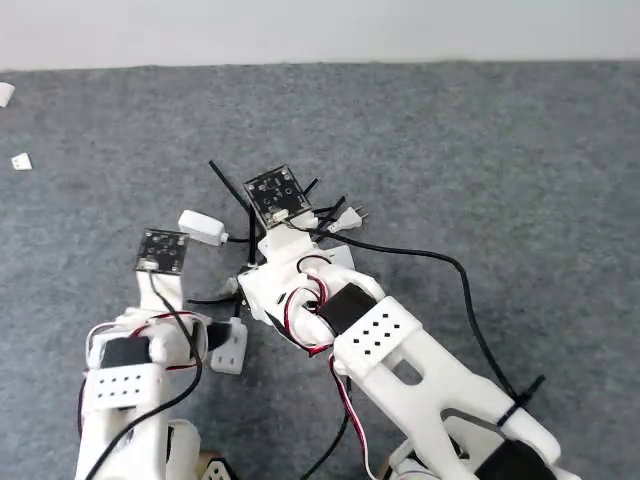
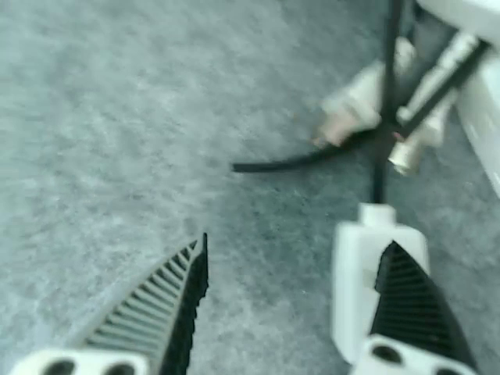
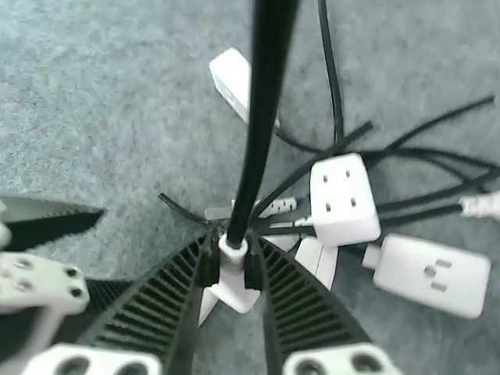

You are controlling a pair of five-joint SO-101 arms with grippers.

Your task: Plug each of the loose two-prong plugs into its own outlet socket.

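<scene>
My right gripper (image 3: 230, 254) is shut on a white two-prong plug (image 3: 228, 291), whose black cord (image 3: 262, 117) runs straight up from it. Just beyond lie two white outlet sockets (image 3: 344, 195) (image 3: 426, 273) with their slots facing up. A third white socket block (image 3: 234, 86) lies farther off. My left gripper (image 2: 297, 250) is open just above the carpet, and a white socket block (image 2: 363, 273) sits against one finger (image 2: 410, 305). Two loose white plugs (image 2: 359, 101) (image 2: 422, 133) lie ahead of it. Another loose plug (image 1: 345, 218) lies past the right arm.
Black cords (image 3: 406, 172) cross and tangle around the sockets and under the right arm (image 1: 390, 340). A long cable (image 1: 465, 290) trails to the right. Grey carpet (image 1: 500, 150) covers the table. Small white scraps (image 1: 20, 160) lie at the far left.
</scene>
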